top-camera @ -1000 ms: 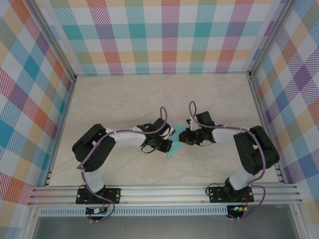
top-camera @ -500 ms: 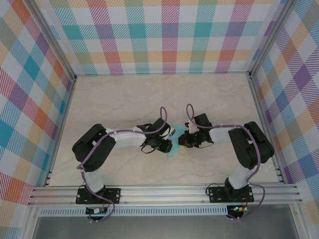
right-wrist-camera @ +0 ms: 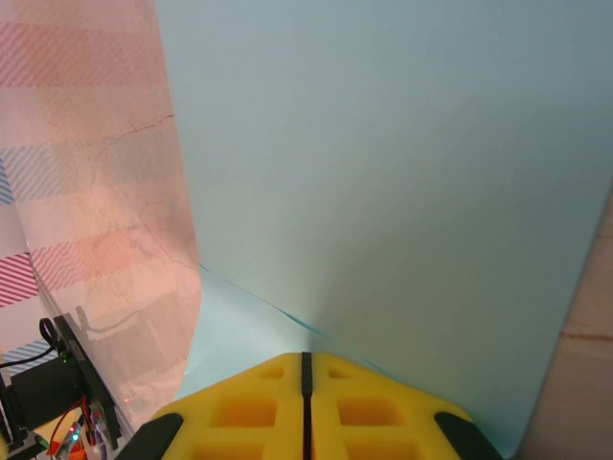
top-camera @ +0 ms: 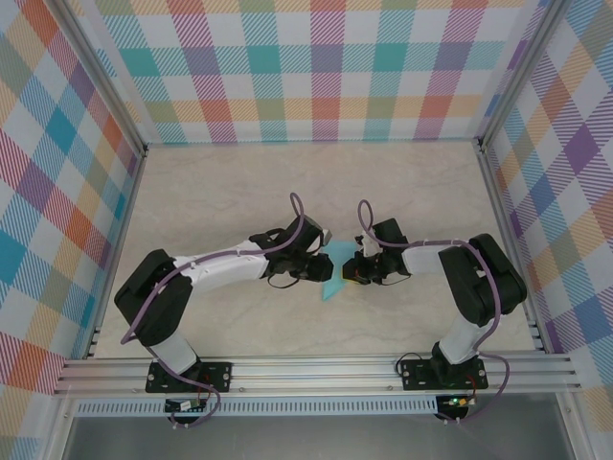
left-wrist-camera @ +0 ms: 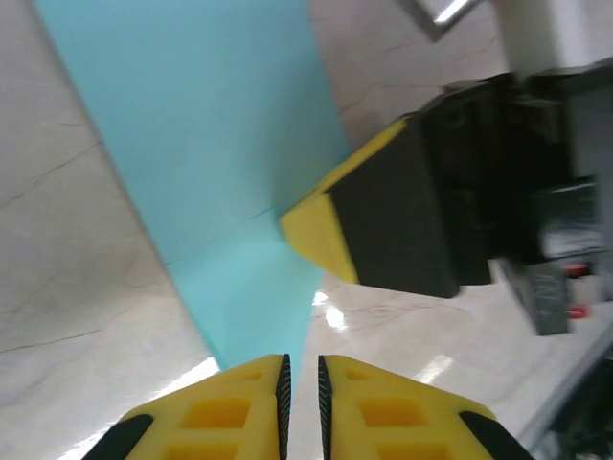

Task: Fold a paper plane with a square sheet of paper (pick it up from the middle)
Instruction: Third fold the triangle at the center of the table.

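The paper plane (top-camera: 333, 278) is a light cyan folded sheet at the table's middle, between the two arms. My right gripper (top-camera: 351, 270) holds its right side. In the right wrist view the pads (right-wrist-camera: 287, 369) are shut tight (right-wrist-camera: 306, 356) on the paper (right-wrist-camera: 383, 144), which rises in front with a crease running from the jaws. My left gripper (top-camera: 319, 265) sits at its left side. In the left wrist view its fingertips (left-wrist-camera: 302, 362) stand a narrow gap apart at the paper's (left-wrist-camera: 211, 144) lower tip, with nothing clearly between them. The right finger (left-wrist-camera: 374, 225) hovers above the paper's edge there.
The marble table (top-camera: 239, 182) has bare room behind and to both sides of the arms. Checked walls enclose it on three sides. An aluminium rail (top-camera: 316, 369) with both arm bases runs along the near edge.
The left arm has stretched out, its elbow swinging left, and its jaws have parted slightly. The right gripper barely moved and stays shut.
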`<action>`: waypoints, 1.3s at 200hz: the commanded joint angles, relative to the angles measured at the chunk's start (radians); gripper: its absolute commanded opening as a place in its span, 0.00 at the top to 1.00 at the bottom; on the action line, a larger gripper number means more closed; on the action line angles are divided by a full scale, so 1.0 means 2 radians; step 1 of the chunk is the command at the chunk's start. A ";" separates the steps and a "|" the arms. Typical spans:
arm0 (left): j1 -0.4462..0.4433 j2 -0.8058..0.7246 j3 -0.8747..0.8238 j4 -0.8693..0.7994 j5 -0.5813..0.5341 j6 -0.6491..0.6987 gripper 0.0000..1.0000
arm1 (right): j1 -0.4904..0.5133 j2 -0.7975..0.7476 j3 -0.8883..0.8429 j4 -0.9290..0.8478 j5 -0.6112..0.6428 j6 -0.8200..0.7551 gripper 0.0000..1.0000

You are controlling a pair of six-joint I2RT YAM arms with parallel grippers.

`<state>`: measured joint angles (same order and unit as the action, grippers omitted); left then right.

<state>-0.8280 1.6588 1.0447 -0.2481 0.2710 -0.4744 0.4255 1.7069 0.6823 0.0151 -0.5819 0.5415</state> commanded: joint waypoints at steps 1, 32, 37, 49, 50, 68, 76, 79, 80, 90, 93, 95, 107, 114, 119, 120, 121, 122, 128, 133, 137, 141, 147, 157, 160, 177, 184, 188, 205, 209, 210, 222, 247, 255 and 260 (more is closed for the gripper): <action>0.001 0.005 -0.009 0.045 0.075 -0.038 0.84 | 0.004 0.016 -0.012 -0.026 0.039 -0.010 0.92; -0.008 0.044 0.000 0.052 0.093 -0.045 0.85 | 0.004 0.016 -0.009 -0.031 0.041 -0.012 0.92; -0.007 0.049 0.000 0.056 0.095 -0.049 0.86 | 0.004 0.016 -0.008 -0.033 0.041 -0.012 0.92; -0.008 0.059 -0.001 0.062 0.097 -0.055 0.86 | 0.004 0.016 -0.006 -0.034 0.040 -0.012 0.92; -0.007 0.060 -0.002 0.063 0.098 -0.056 0.86 | 0.004 0.016 -0.006 -0.034 0.040 -0.012 0.92; -0.007 0.069 -0.006 0.074 0.100 -0.061 0.86 | 0.004 0.017 -0.005 -0.036 0.040 -0.012 0.92; -0.007 0.072 -0.007 0.076 0.099 -0.061 0.86 | 0.004 0.018 -0.004 -0.037 0.040 -0.013 0.92; -0.008 0.074 -0.007 0.076 0.100 -0.061 0.86 | 0.004 0.019 -0.004 -0.037 0.039 -0.014 0.92; -0.007 0.074 -0.007 0.076 0.100 -0.061 0.86 | 0.004 0.019 -0.004 -0.037 0.040 -0.014 0.92; -0.008 0.078 -0.006 0.074 0.101 -0.060 0.86 | 0.004 0.020 -0.003 -0.038 0.039 -0.015 0.92; -0.008 0.079 -0.007 0.075 0.102 -0.061 0.86 | 0.004 0.021 -0.004 -0.040 0.039 -0.015 0.92; -0.007 0.080 -0.008 0.075 0.103 -0.061 0.86 | 0.004 0.021 -0.003 -0.040 0.039 -0.015 0.92; -0.007 0.085 -0.010 0.077 0.109 -0.061 0.86 | 0.004 0.023 -0.003 -0.040 0.040 -0.016 0.92; -0.007 0.087 -0.010 0.078 0.111 -0.061 0.86 | 0.004 0.025 -0.003 -0.041 0.039 -0.016 0.92; -0.007 0.090 -0.010 0.077 0.113 -0.061 0.86 | 0.004 0.025 -0.002 -0.040 0.039 -0.016 0.92; -0.007 0.090 -0.010 0.077 0.113 -0.061 0.86 | 0.004 0.025 -0.003 -0.040 0.039 -0.016 0.92; -0.007 0.090 -0.010 0.076 0.114 -0.061 0.86 | 0.004 0.025 -0.003 -0.040 0.039 -0.016 0.92; -0.007 0.091 -0.010 0.076 0.114 -0.060 0.86 | 0.004 0.025 -0.003 -0.040 0.040 -0.016 0.92; -0.008 0.092 -0.009 0.075 0.114 -0.059 0.86 | 0.004 0.027 -0.003 -0.041 0.040 -0.016 0.92; -0.008 0.094 -0.010 0.074 0.114 -0.059 0.86 | 0.004 0.027 -0.004 -0.041 0.040 -0.016 0.92; -0.008 0.095 -0.009 0.073 0.114 -0.058 0.86 | 0.004 0.028 -0.004 -0.041 0.040 -0.016 0.92; -0.007 0.097 -0.009 0.070 0.112 -0.057 0.86 | 0.004 0.027 -0.004 -0.040 0.040 -0.016 0.92; -0.008 0.098 -0.007 0.066 0.108 -0.055 0.86 | 0.004 0.028 -0.004 -0.040 0.040 -0.017 0.92; -0.008 0.100 -0.008 0.061 0.102 -0.053 0.86 | 0.004 0.028 -0.004 -0.040 0.041 -0.017 0.92; -0.008 0.100 -0.007 0.060 0.101 -0.053 0.86 | 0.004 0.028 -0.004 -0.040 0.041 -0.017 0.92; -0.008 0.102 -0.011 0.058 0.096 -0.054 0.87 | 0.004 0.028 -0.004 -0.043 0.041 -0.019 0.92; -0.007 0.103 -0.013 0.058 0.096 -0.055 0.87 | 0.004 0.028 -0.004 -0.043 0.042 -0.018 0.92; -0.008 0.103 -0.014 0.058 0.096 -0.055 0.87 | 0.004 0.028 -0.004 -0.043 0.042 -0.018 0.92; -0.007 0.107 -0.022 0.064 0.102 -0.058 0.87 | 0.004 0.028 -0.004 -0.047 0.044 -0.020 0.92; -0.007 0.106 -0.024 0.064 0.102 -0.059 0.87 | 0.004 0.029 -0.003 -0.047 0.045 -0.020 0.92; -0.007 0.107 -0.024 0.064 0.102 -0.059 0.87 | 0.004 0.028 -0.003 -0.048 0.045 -0.020 0.92; -0.007 0.108 -0.030 0.067 0.102 -0.062 0.87 | 0.004 0.028 -0.002 -0.051 0.046 -0.022 0.92; -0.006 0.110 -0.047 0.084 0.108 -0.072 0.87 | 0.004 0.027 0.000 -0.056 0.049 -0.025 0.92; -0.006 0.111 -0.050 0.089 0.112 -0.075 0.87 | 0.004 0.028 0.000 -0.058 0.051 -0.025 0.92; -0.006 0.112 -0.052 0.091 0.114 -0.076 0.87 | 0.004 0.027 0.000 -0.058 0.052 -0.026 0.92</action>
<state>-0.8371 1.8599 0.9787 -0.0753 0.4751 -0.5991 0.4259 1.7126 0.6975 -0.0143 -0.5785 0.5316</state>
